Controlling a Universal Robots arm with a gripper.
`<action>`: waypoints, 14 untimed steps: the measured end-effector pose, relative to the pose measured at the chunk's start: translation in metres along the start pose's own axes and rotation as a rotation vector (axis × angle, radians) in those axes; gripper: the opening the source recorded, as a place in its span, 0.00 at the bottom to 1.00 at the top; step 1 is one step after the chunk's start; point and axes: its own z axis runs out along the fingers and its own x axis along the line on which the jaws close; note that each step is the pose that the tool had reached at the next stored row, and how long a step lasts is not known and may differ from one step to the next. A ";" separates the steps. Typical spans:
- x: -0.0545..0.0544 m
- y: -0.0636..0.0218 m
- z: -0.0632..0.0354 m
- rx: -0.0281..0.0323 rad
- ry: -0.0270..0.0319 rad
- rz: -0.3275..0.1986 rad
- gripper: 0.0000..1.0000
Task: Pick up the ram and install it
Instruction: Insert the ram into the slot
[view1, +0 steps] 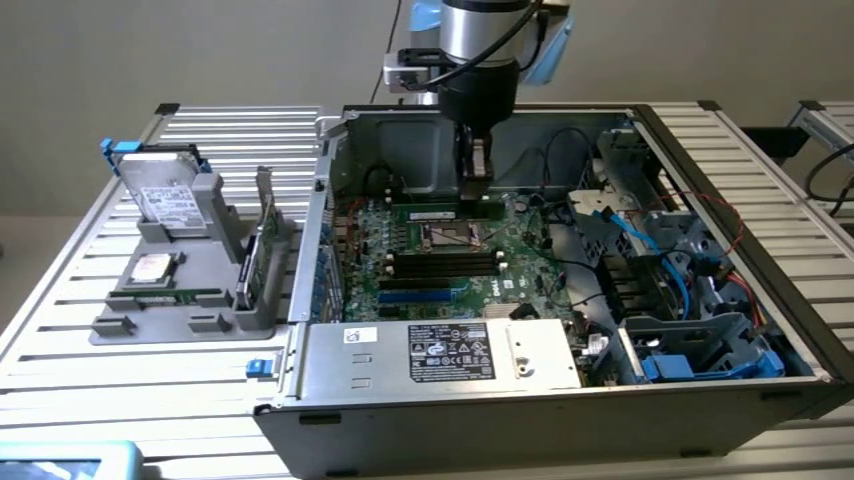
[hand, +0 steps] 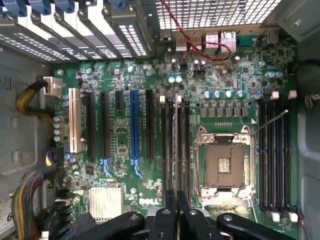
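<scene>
**Ram is held above the slot, gripper clamped on it**

Going by the exterior view: the biggest thing is the silver slatted aluminium table (view1: 80, 330), and on it is the open grey metal PC case (view1: 534, 420) lying on its side. At about 9 o'clock from the case there's a grey plastic parts holder (view1: 160, 320) with a silver boxy hard drive (view1: 167, 195) standing in it.

Inside the case is the green Dell motherboard (view1: 400, 285) (hand: 125, 130). The arm's black two-finger gripper (view1: 474, 185) (hand: 176, 197) comes straight down over it.

The square metal CPU socket (view1: 447, 238) (hand: 222, 165) is uncovered. The long thin green ram stick (view1: 434, 213) (hand: 177, 140) hangs on edge in the air, on the 6 o'clock side of the socket, lined up with a black memory slot. The fingers are pinched nearly together on the ram's top edge. It's not seated yet.
</scene>
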 end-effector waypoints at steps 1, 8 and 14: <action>0.000 0.0000 0.0014 0.0000 0.0012 0.000 0.12; -0.001 0.0000 0.0139 0.0001 0.0034 0.000 0.12; -0.002 -0.0001 0.0238 -0.0003 0.0054 0.000 0.12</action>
